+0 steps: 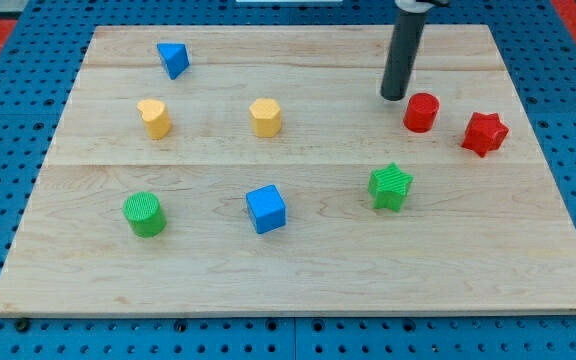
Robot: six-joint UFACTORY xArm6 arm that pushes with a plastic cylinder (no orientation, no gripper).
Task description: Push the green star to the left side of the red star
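The green star (391, 186) lies right of the board's middle, toward the view's bottom. The red star (484, 133) lies at the view's right, up and right of the green star. A red cylinder (421, 112) stands just left of the red star. My tip (395, 96) rests on the board just left of the red cylinder, well above the green star and apart from it.
A blue cube (266, 209) and a green cylinder (145, 214) lie left of the green star. Two yellow blocks (266, 117) (154, 117) and a blue triangle (173, 59) lie in the upper left. The wooden board (298, 290) sits on a blue pegboard.
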